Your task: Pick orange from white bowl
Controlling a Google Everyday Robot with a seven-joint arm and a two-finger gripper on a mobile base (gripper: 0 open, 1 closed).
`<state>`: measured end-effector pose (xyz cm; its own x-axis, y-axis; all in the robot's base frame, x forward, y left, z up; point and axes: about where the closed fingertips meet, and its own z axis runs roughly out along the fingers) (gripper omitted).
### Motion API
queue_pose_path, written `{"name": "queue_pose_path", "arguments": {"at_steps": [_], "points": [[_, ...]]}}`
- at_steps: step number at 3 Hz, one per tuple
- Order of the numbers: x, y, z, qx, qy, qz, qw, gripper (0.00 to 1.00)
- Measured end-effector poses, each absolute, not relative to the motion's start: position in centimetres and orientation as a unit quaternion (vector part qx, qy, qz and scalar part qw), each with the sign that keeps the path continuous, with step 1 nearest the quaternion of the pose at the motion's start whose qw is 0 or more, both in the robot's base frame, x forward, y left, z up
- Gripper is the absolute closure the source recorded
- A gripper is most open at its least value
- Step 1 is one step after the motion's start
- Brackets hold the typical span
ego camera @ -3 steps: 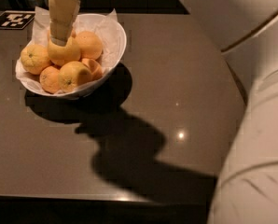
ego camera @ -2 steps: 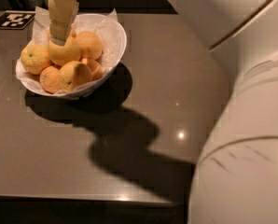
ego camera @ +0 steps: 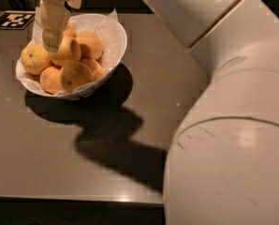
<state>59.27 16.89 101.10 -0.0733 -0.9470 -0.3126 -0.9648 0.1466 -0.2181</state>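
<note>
Jaws: above the white bowl, tips over the piled fruit.
Orange: below the jaws' tips, top of the pile, not lifted.
Grip: cannot tell if closed.
Progress, by my reckoning: reach under way; secure grasp and lift-out outstanding.

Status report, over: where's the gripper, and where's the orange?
Gripper above white bowl, over the pile. Orange below it, not lifted. Other fruit packed close around.
</note>
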Motion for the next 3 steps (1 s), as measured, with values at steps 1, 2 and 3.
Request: {"name": "queue_pose_path", "arguments": {"at_steps": [1,2,3], "points": [[59.6,17.8,100.2,-0.655,0.733,0.022,0.183,0.18],[60.2,18.4,98.7,-0.653,0.738,0.023,0.167,0.21],[60.8,18.8,97.6,-0.653,0.741,0.025,0.158,0.22]]}}
